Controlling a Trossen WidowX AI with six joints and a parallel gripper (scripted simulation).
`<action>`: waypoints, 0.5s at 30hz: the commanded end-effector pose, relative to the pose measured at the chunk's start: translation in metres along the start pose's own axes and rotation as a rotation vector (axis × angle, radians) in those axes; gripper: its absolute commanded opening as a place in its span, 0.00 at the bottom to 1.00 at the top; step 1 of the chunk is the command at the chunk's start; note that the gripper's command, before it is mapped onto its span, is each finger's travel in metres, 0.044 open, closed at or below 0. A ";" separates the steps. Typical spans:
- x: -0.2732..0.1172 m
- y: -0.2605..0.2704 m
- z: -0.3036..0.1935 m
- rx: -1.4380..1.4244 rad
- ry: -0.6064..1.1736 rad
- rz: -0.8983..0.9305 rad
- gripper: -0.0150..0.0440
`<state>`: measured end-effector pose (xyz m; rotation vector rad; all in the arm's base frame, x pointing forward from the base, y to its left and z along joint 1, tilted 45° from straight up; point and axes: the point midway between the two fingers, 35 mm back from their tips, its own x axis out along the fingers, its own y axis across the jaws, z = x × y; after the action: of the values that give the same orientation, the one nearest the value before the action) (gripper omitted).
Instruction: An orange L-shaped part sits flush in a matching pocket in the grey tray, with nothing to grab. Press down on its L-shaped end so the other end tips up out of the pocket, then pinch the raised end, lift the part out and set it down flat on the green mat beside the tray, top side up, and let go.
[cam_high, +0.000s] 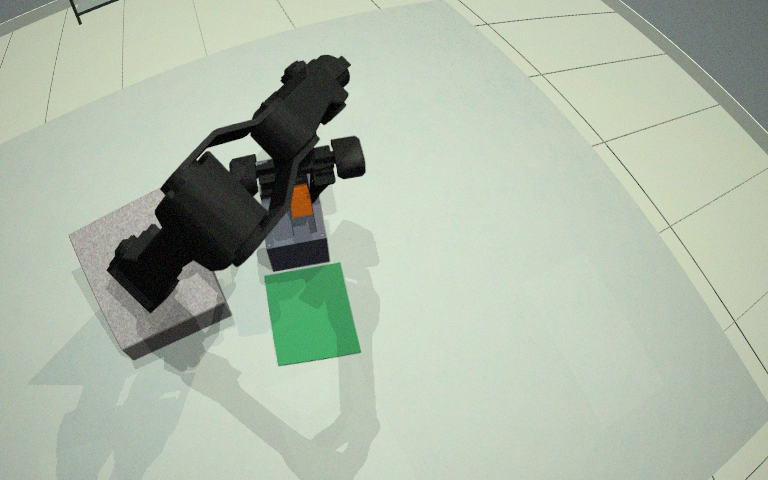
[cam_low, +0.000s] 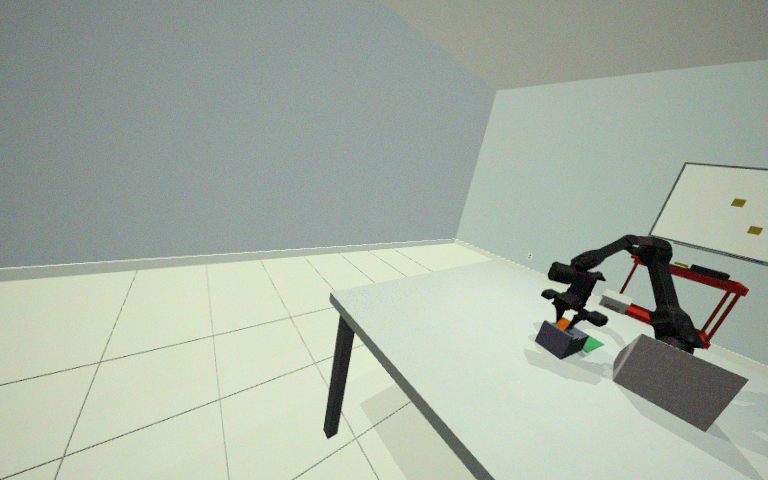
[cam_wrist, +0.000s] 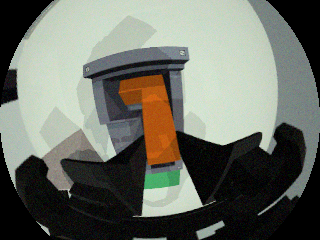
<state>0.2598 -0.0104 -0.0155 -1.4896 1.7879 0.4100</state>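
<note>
Pinching stage: tool (cam_wrist: 162, 172) closing on raised end of orange L-shaped part (cam_wrist: 158, 122), tilted up from grey tray (cam_wrist: 135, 62). Next, lift toward green mat (cam_high: 311, 314) at six o'clock.

My top view: overhead, near, looking down on table (cam_high: 509, 283). My exterior: far, low, across room. My wrist: close, facing down. All three share grey tray (cam_high: 297, 249).
</note>
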 end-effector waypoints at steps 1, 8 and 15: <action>0.000 0.000 0.000 0.003 -0.001 0.000 0.47; 0.000 0.000 0.000 0.003 -0.001 0.000 0.29; -0.002 0.000 0.000 0.002 0.000 0.000 0.25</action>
<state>0.2598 -0.0102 -0.0152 -1.4904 1.7883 0.4111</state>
